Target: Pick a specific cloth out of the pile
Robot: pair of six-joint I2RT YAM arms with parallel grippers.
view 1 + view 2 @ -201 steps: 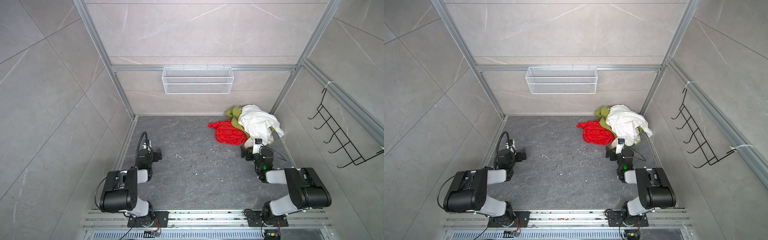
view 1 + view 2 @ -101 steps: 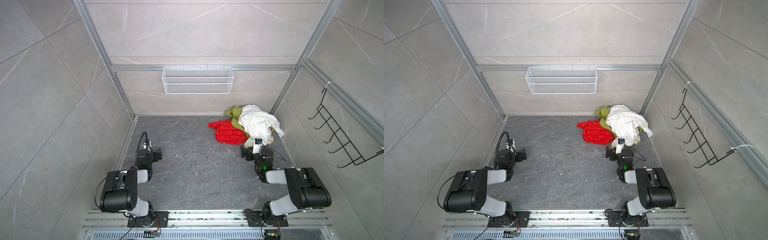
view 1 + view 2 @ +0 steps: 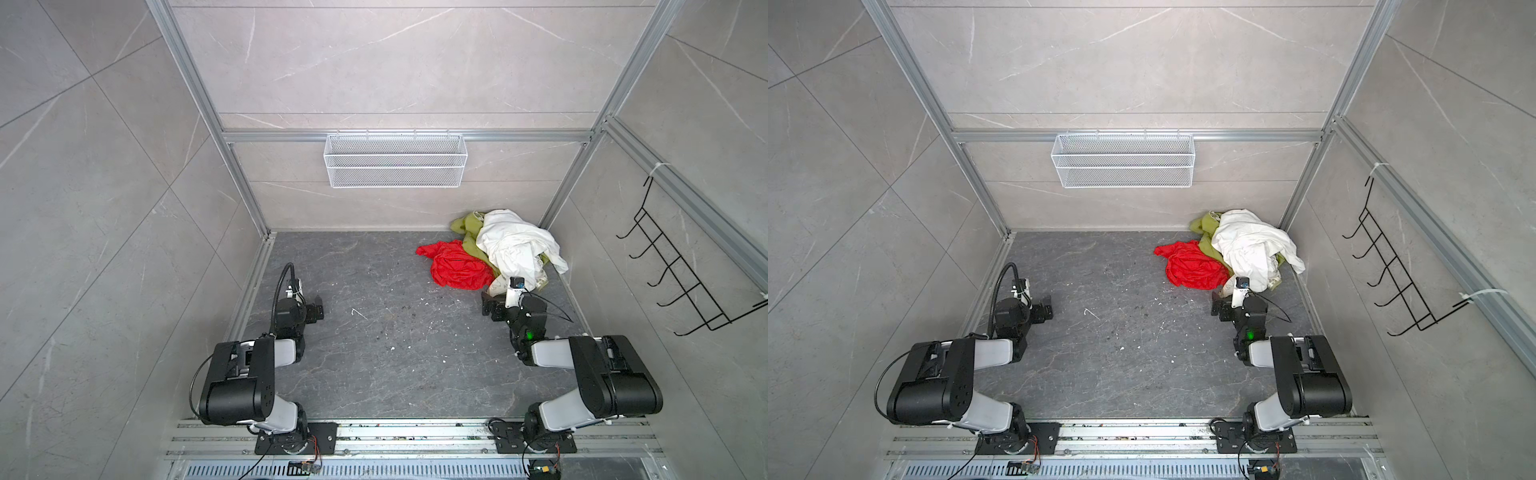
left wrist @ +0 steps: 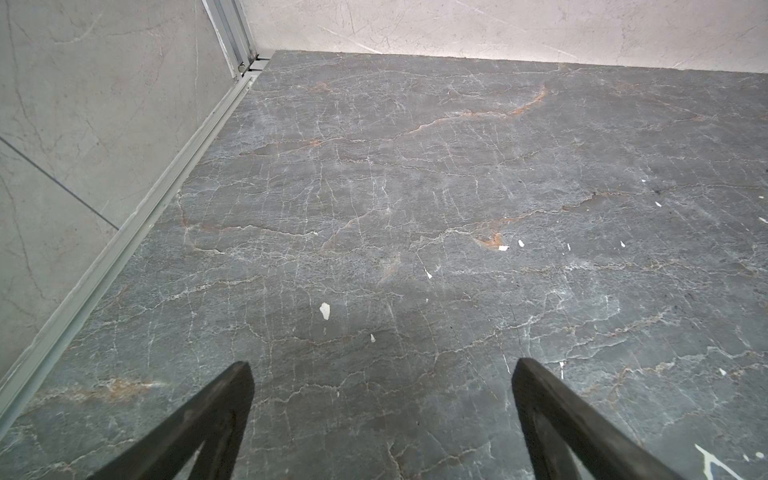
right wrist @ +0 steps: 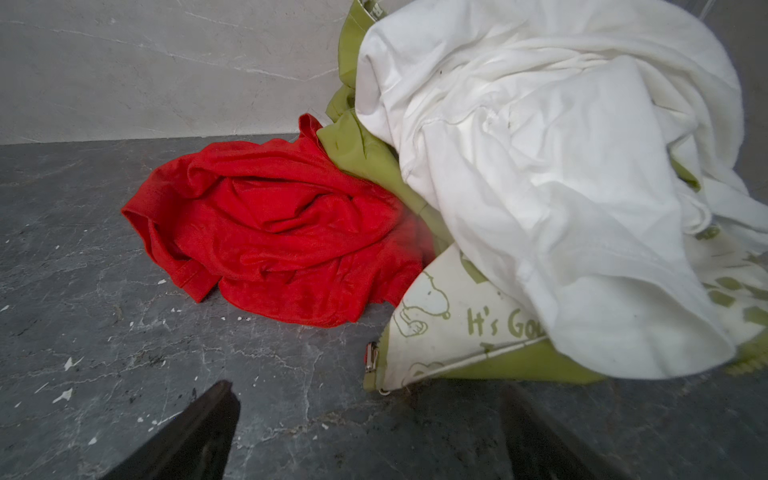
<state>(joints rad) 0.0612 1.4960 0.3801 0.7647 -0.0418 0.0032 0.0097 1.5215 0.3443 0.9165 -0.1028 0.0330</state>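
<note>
The cloth [image 3: 455,270] [image 3: 1192,267] is bright red and crumpled, lying on the dark floor at the left edge of the pile. It touches the olive-green garment [image 3: 467,226] [image 5: 365,153], and the white garment [image 3: 515,245] [image 5: 561,166] is heaped over that. In the right wrist view the cloth [image 5: 282,232] lies ahead, left of the green garment's pale printed patch [image 5: 449,324]. My right gripper [image 3: 488,305] [image 3: 1219,305] [image 5: 368,390] is open and empty, low, just short of the patch's zipped corner. My left gripper [image 3: 316,309] [image 3: 1044,311] [image 4: 380,370] is open over bare floor, far left of the pile.
A white wire basket [image 3: 395,166] hangs on the back wall. A black hook rack [image 3: 681,274] is fixed to the right wall. An aluminium rail [image 4: 124,232] runs along the left wall's base. The pile sits against the back right corner post [image 3: 561,195].
</note>
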